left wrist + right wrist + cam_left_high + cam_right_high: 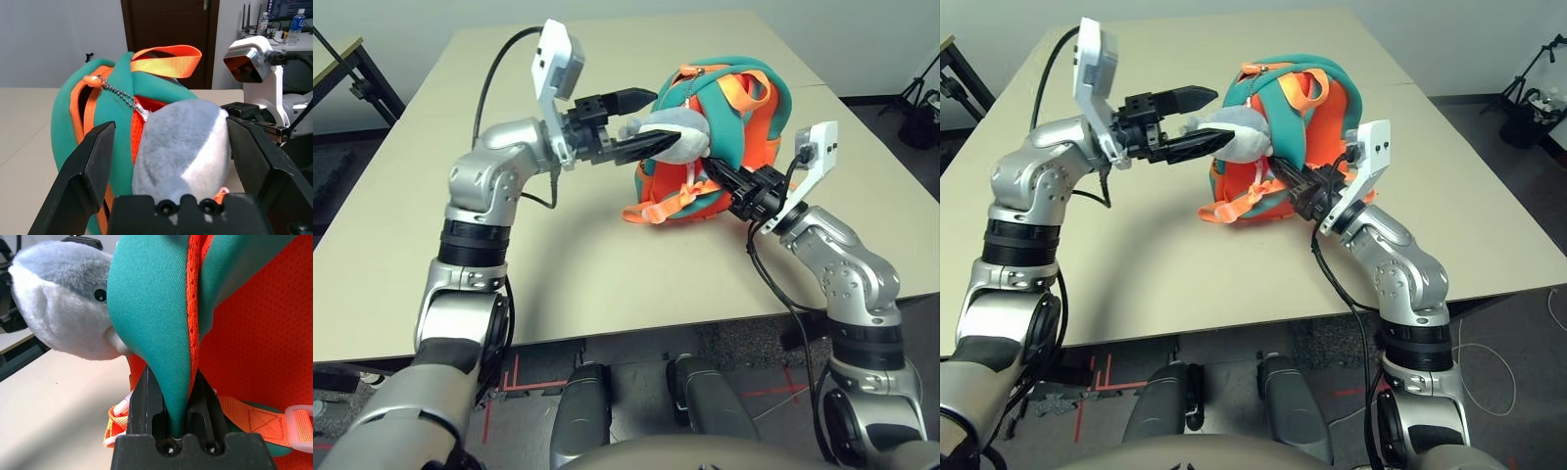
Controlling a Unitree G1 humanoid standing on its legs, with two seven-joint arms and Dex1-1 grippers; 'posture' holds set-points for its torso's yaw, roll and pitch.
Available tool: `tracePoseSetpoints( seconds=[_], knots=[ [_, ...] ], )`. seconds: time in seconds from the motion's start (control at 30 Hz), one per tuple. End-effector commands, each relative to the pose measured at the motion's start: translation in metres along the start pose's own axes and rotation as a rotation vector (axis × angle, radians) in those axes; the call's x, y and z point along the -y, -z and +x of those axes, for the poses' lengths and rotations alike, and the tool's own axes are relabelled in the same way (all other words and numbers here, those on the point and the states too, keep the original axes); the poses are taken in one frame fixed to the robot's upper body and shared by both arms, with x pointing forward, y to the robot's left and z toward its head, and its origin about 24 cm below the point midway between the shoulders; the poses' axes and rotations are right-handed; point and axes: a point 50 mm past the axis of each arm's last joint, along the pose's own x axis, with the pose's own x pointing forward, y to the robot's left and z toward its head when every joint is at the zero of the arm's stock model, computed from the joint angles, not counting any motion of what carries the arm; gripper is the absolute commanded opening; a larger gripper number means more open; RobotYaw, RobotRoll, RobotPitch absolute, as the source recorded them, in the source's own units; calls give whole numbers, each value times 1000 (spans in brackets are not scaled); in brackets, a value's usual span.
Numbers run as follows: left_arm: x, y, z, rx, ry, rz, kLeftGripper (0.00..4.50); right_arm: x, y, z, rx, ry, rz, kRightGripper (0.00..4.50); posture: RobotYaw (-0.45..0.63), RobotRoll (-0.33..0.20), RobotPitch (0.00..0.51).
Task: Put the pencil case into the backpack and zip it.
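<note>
- Gripper of the right arm [172, 374]: clamping shut on the teal strap [151, 298], gathering its padded cloth between both fingers, probably for steadying the soft bag during work on the zip.
- Gripper of the left arm [171, 122]: standing wide open and empty, facing the grey plush toy [171, 152]; contact with the plush not being clear. Probably leaving room for a grasp near the closure.
- Hanging by a beaded chain [120, 93] from the upper edge: the plush toy, bulging in front of the left gripper and being the very thing it reaches for.
- Resting upright on the table [587, 245], between both arms: the backpack [729, 127], orange carry loop [168, 63] arching at the top, probably relying on the strap hold against sliding or twisting.
- Possibly lying inside already: the pencil case, its place not being certain.
- Calling next, in judgement, for closing the left fingers on the plush toy itself.
</note>
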Motion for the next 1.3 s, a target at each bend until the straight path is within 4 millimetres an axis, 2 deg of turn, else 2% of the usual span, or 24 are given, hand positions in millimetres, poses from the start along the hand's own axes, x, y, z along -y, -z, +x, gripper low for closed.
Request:
tracePoseSetpoints(
  seconds=[0.03, 0.17, 0.27, 0.47, 0.57, 0.7, 1.13, 1.3],
  knots=[
    [1, 6, 10, -40, 40, 7, 4500, -10, -1, 2, 7, -46, -9, 106, -187, 0, 80],
    [2, 11, 12, -63, 61, 0, 4500, -11, -1, 1, 11, -40, -11, 106, -189, 0, 80],
    [3, 12, 12, -73, 71, -5, 3525, -10, -1, 1, 12, -37, -11, 106, -186, 0, 81],
    [6, 10, 8, -85, 81, 4, 1221, -11, 0, 2, 12, -43, -8, 106, -170, 0, 80],
    [6, 6, 6, -85, 75, 14, 427, -11, 0, 4, 11, -48, -6, 106, -165, 0, 79],
    [3, 2, 0, -74, 52, 22, 341, -11, 1, 5, 10, -53, -3, 106, -156, 0, 79],
    [-16, -33, -41, -26, -51, 58, 341, -15, 5, 10, 5, -75, 9, 106, -141, 0, 87],
    [-18, -33, -57, -51, -89, 49, 341, -15, 5, 10, 2, -75, 11, 106, -138, 0, 89]
  ],
)
